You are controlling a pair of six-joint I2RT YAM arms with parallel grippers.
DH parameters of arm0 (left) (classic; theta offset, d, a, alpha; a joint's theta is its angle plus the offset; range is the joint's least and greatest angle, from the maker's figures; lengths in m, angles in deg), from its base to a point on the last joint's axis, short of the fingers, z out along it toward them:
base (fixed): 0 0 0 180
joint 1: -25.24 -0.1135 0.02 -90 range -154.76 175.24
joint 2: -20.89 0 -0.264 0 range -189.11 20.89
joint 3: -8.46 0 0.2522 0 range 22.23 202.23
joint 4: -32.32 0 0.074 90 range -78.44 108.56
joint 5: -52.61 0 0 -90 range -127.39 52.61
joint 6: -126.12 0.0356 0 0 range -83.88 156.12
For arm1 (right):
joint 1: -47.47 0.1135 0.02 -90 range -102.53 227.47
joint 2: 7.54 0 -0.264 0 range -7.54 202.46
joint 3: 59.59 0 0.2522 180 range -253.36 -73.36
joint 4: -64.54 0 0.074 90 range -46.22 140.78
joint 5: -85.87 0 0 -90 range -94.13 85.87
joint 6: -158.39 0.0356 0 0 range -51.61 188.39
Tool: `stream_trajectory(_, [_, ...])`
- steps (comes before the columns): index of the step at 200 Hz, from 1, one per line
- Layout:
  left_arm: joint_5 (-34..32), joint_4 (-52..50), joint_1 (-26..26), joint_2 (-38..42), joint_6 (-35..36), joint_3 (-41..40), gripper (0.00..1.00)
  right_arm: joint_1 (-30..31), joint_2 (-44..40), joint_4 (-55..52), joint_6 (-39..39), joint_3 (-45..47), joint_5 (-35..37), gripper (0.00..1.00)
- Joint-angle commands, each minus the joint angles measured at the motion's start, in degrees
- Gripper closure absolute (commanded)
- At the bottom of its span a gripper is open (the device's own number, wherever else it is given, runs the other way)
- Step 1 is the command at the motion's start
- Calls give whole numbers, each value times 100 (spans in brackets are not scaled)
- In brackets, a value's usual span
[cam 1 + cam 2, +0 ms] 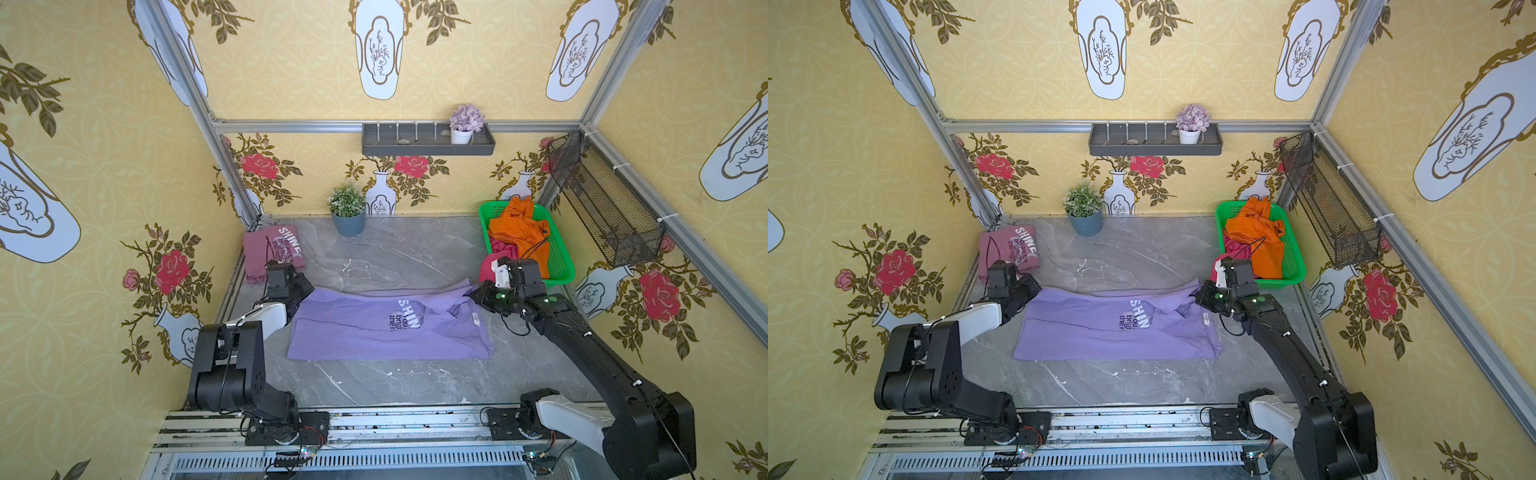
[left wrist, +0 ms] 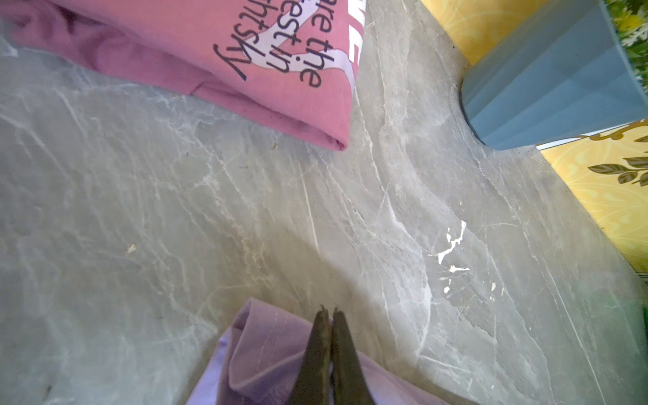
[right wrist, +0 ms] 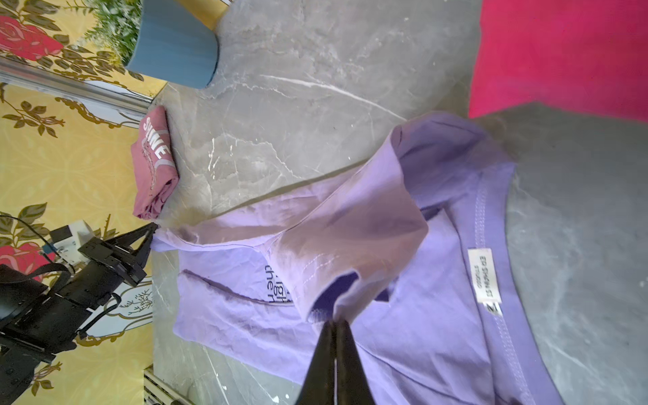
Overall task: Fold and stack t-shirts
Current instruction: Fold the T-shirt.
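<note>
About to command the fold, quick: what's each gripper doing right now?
Left gripper: closed, pinching an edge of the lavender t-shirt.
Right gripper: closed, pinching a fold of the same shirt at its collar end.

Both top views: high over near edge of table, tilted down toward back wall, near-identical, whole table in frame. L wrist cam rides close behind left tool, low over table; R wrist cam same behind right tool. All 4 share lavender shirt, mauve shirt, blue pot.
</note>
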Motion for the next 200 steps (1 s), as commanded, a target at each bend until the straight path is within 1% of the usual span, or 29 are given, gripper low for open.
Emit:
stream_trajectory(1, [-124, 62, 19, 186, 16, -163, 100, 9, -197, -200, 141, 182, 91, 100])
stream_trajectory(23, [-240, -74, 69, 239, 92, -242, 100, 59, -310, -218, 210, 360, 96, 100])
stream_trajectory(57, [-210, -190, 137, -126, 102, -298, 100, 279, -372, -142, 400, 557, 150, 100])
stream_trajectory(58, [-214, -192, 140, -138, 101, -295, 99, 293, -377, -138, 415, 558, 149, 100])
stream_trajectory(64, [-211, -209, 135, -210, 104, -308, 84, 363, -389, -141, 459, 554, 190, 100])
stream_trajectory(71, [-223, -228, 137, -290, 101, -306, 60, 464, -405, -162, 507, 542, 257, 100])
stream_trajectory(74, [-215, -228, 139, -324, 108, -309, 43, 508, -410, -178, 538, 533, 280, 100])
stream_trajectory(76, [-211, -228, 142, -343, 109, -313, 35, 531, -408, -183, 551, 527, 298, 100])
stream_trajectory(79, [-199, -228, 142, -365, 113, -324, 10, 571, -410, -204, 571, 523, 325, 100])
stream_trajectory(80, [-196, -228, 143, -372, 111, -330, 4, 584, -409, -210, 576, 523, 325, 100])
stream_trajectory(82, [-186, -228, 145, -385, 106, -334, 0, 617, -415, -221, 596, 521, 339, 100])
stream_trajectory(99, [-230, -215, 157, -372, 101, -403, 1, 863, -485, -309, 728, 535, 496, 100])
stream_trajectory(117, [-429, -315, 150, -251, 118, -435, 1, 1029, -615, -463, 835, 589, 614, 100])
stream_trajectory(144, [-628, -529, 148, -128, 188, -366, 1, 1062, -851, -737, 876, 753, 719, 100])
stream_trajectory(172, [-565, -495, 146, -121, 186, -370, 1, 1142, -976, -716, 1037, 1052, 620, 100])
stream_trajectory(184, [-530, -467, 154, -133, 189, -389, 1, 1305, -1027, -576, 1227, 1226, 592, 100])
stream_trajectory(200, [-491, -424, 153, -138, 190, -412, 1, 1740, -1009, -469, 1541, 1330, 793, 100])
